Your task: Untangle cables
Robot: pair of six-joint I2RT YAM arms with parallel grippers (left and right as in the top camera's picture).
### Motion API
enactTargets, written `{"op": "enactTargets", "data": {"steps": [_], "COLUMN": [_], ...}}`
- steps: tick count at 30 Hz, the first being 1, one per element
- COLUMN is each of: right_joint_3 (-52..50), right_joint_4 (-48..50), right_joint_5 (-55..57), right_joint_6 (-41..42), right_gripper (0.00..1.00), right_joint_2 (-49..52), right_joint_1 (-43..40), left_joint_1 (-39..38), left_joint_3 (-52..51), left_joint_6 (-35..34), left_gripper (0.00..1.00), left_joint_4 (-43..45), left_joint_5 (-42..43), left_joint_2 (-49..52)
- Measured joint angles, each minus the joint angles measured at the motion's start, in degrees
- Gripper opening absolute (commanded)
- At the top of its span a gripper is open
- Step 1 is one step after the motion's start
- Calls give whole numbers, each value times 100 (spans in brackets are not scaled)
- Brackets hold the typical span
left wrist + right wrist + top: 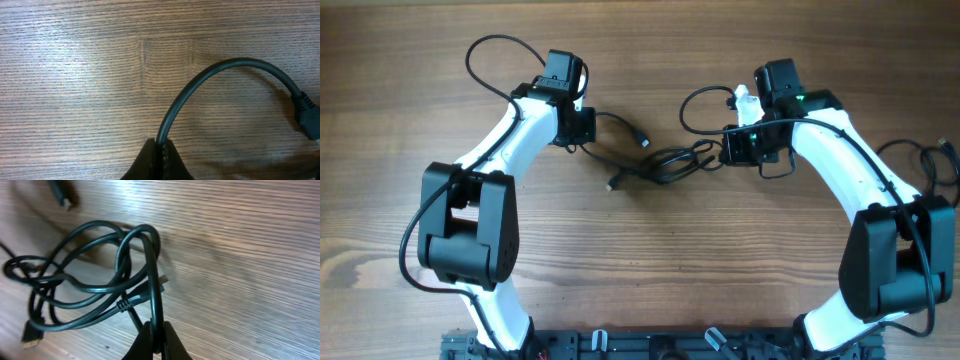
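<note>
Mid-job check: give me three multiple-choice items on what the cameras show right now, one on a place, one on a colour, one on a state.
1. Where do the tangled cables lie?
A. Between the left gripper and the right gripper
B. Far left of both
C. Far right of both

2. What colour are the cables?
A. White
B. Red
C. Black

3. What state is the right gripper in?
A. Open, hovering
B. Shut on a cable
C. Shut on nothing

Answers:
1 A: the overhead view shows the knot in the gap between them.
2 C: every cord reads black in all three views.
3 B: in the right wrist view its jaws pinch a cable.
</note>
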Motion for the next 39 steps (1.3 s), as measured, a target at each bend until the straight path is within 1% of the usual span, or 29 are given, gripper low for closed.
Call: {"op": "enactTargets", "data": {"steps": [9, 17, 20, 23, 26, 31, 35, 39], "right_joint_3": [2, 2, 2, 2, 2, 2, 2, 2], "right_joint_4": [-120, -149, -42, 72, 85, 42, 42, 20], "right_joint_5": [186, 1032, 1064, 767, 289, -732, -962, -898], "right_joint_6": [192, 658, 804, 831, 734, 15, -234, -313], "right_gripper": [4, 4, 4, 4, 4, 4, 4, 4], "right_joint_2": [50, 417, 483, 520, 546, 555, 573, 573], "right_joint_1": [44, 92, 98, 98, 96, 81, 153, 330], "left_joint_1": [0, 129, 289, 413, 511, 601, 608, 608], "left_joint_3": [0, 0, 0, 0, 0, 0, 0, 0], "left_joint_6": [-31, -365, -763, -1139, -1307, -1377, -1377, -1377], "left_gripper": [4, 4, 4, 4, 4, 4, 4, 4], "left_joint_4": [-11, -24, -24, -24, -24, -13, 11, 20], "left_joint_5": [-136, -254, -232, -221, -278, -367, -295, -256], "left_joint_2": [0, 0, 0, 0, 0, 0, 0, 0]}}
